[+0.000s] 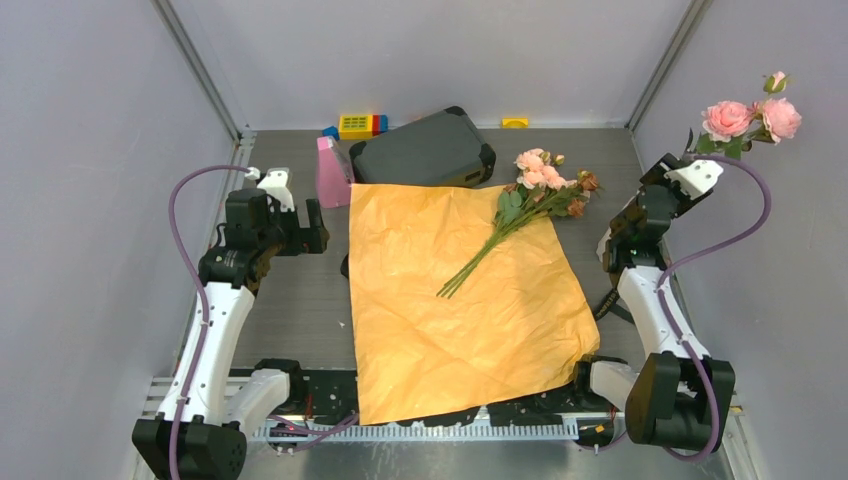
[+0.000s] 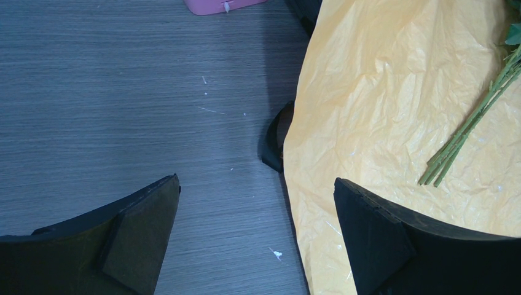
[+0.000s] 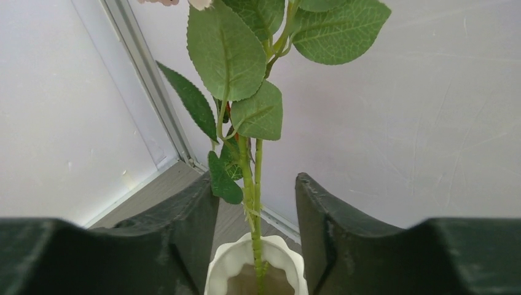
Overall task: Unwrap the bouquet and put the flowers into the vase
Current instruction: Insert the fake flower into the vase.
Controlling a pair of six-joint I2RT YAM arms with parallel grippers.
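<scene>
- At the near edge of the table (image 1: 300,310), the two arm bases sit far apart. The orange paper (image 1: 460,300) lies unfolded and flat, and its near edge reaches the bases.
- Left of the paper, the left gripper (image 2: 255,183) hangs above bare table. Its jaws are spread wide and grasp nothing.
- Just beyond that gripper, a black object (image 2: 275,138) shows partly from under the paper's left edge. What it is cannot be told.
- On the far right part of the paper, the flowers (image 1: 535,190) lie on their side. The stem ends point toward the near left, and the pink and brownish heads lie at the paper's far right corner.
- By the right wall, the right gripper (image 3: 257,184) has its fingers parted. The rose stems (image 3: 249,166) stand upright between the fingers with a gap on each side, so the jaws grip nothing.
- These stems run down into the vase (image 3: 216,273), whose wavy white rim shows low between the fingers. In the top view the arm hides the vase.
- Above the right wrist, the pink blooms (image 1: 740,118) stand against the right wall.
- At the far side, a pink wedge-shaped object (image 1: 332,172) stands beside a dark grey case (image 1: 425,150), which meets the paper's far edge.
- Along the back wall sit coloured blocks (image 1: 360,124) and a small yellow piece (image 1: 515,122).
</scene>
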